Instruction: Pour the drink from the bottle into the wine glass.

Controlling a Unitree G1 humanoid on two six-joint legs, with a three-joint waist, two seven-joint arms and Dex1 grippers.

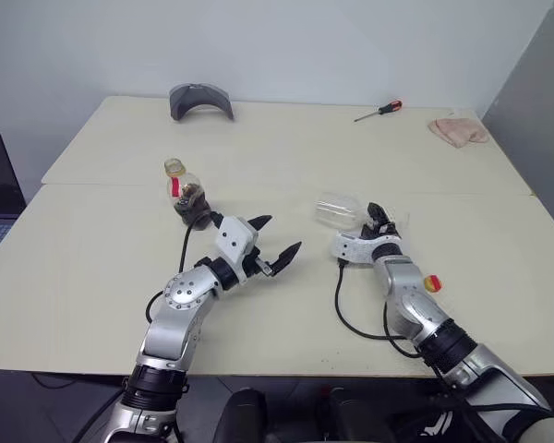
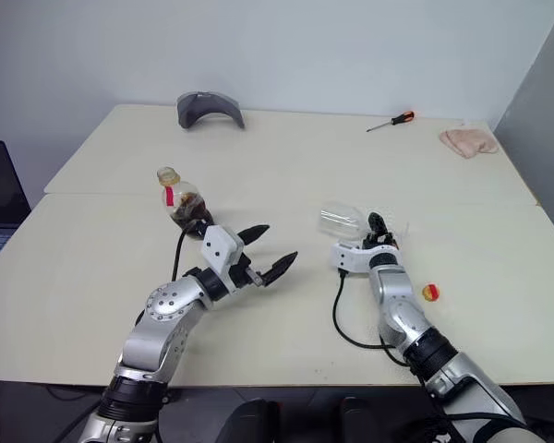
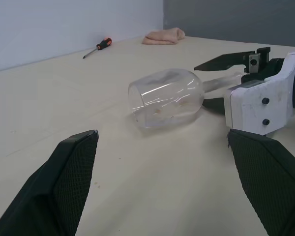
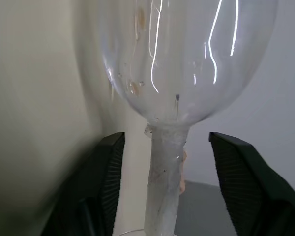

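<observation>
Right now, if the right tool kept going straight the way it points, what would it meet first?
The wine glass, lying on its side on the table. The right tool already straddles its stem with the fingers apart, so the base of the bowl comes first, though the gap to it is hard to judge.

Bare table (image 1: 286,175) between bottle (image 1: 186,196) (upright) and toppled wine glass (image 1: 337,211).

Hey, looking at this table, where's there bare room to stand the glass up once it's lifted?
Bare tabletop lies between the left gripper and the tipped wine glass, and across the far middle between the grey curved object and the screwdriver. It is tighter beside the bottle and around the right gripper, whose fingers straddle the stem.
</observation>
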